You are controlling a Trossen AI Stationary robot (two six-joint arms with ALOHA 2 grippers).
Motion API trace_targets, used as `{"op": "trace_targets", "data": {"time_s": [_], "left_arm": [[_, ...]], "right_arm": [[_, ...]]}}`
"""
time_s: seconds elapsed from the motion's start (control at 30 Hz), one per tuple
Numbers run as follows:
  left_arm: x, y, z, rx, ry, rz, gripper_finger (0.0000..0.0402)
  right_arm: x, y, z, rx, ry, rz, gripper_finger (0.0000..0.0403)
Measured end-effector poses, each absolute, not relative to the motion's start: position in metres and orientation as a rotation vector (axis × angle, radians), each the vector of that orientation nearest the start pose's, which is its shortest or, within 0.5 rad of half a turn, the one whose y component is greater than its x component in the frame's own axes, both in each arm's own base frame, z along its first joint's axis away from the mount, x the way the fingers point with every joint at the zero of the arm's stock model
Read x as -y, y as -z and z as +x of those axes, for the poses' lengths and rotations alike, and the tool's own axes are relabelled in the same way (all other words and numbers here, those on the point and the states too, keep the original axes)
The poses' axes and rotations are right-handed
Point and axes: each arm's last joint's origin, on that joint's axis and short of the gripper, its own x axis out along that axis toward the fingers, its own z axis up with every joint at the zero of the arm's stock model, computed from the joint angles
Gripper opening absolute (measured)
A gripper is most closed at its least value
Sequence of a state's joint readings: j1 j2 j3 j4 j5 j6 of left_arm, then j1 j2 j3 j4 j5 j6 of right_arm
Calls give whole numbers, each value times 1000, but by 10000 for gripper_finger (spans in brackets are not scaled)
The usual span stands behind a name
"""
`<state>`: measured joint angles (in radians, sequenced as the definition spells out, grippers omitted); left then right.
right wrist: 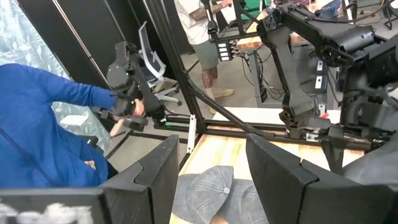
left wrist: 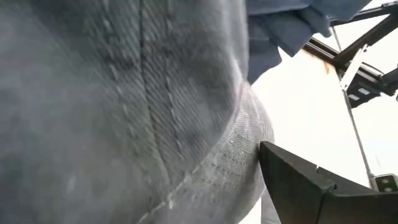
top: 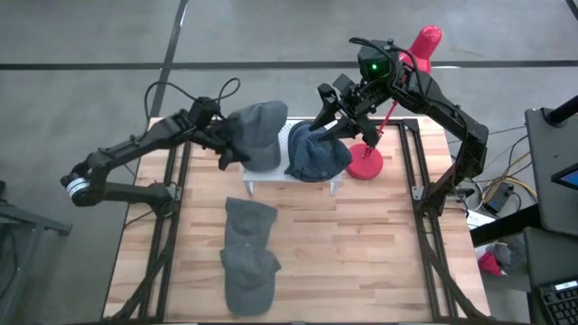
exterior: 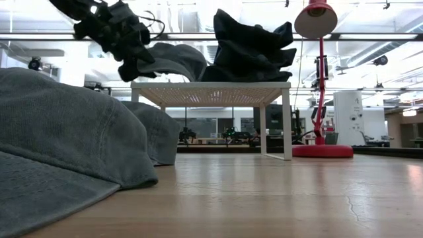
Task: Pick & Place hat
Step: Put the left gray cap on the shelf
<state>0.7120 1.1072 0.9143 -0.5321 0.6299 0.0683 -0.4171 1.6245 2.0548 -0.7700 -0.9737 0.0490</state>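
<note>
High view: we see a small white rack [top: 262, 183] standing at the far middle of the wooden table [top: 379, 262], with two hats resting on its top. The left gripper [top: 226, 144] is at the rim of the grey hat [top: 257, 134] on the rack's left half, and its claw appears clamped on that rim. The right gripper [top: 332, 106] hovers high over the darker blue-grey hat [top: 318, 155] on the rack's right half, its claw spread apart. Two more grey hats lie on the table in front of the rack, a nearer-to-rack one [top: 250, 219] and a front one [top: 247, 275], touching each other. A red lamp [top: 379, 108] stands just to the right of the rack.

Low view: we see the rack [exterior: 211, 92] carrying both hats, the left gripper [exterior: 122, 39] gripping the grey hat [exterior: 168, 63], and the darker hat [exterior: 251, 49] crumpled upright beside it. The two table hats fill the left foreground, the lamp [exterior: 322, 86] stands at right.

Left wrist view: we see grey denim fabric [left wrist: 124, 106] filling the frame, pressed against one dark finger [left wrist: 311, 183].

Right wrist view: we see the right claw's two fingers [right wrist: 155, 180] held apart with the table hats [right wrist: 205, 193] visible beyond the gap. The left arm [right wrist: 323, 68] shows farther off, and a person [right wrist: 199, 31] stands in the room beyond
</note>
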Motion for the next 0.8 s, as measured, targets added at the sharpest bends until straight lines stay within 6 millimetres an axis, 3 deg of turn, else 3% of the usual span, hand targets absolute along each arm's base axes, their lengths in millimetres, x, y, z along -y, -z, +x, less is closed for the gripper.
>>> {"op": "trace_targets", "data": {"time_s": [0.2, 0.6, 0.8], "left_arm": [[-133, -294, 180, -575, -53, -359, 230], [-138, -264, 195, -718, 51, -405, 230], [-142, -262, 201, -736, 92, -364, 230]], "right_arm": [[104, -496, 294, -278, -545, 268, 182], [104, -496, 294, -278, -538, 269, 182], [104, -496, 294, -280, -536, 275, 183]]}}
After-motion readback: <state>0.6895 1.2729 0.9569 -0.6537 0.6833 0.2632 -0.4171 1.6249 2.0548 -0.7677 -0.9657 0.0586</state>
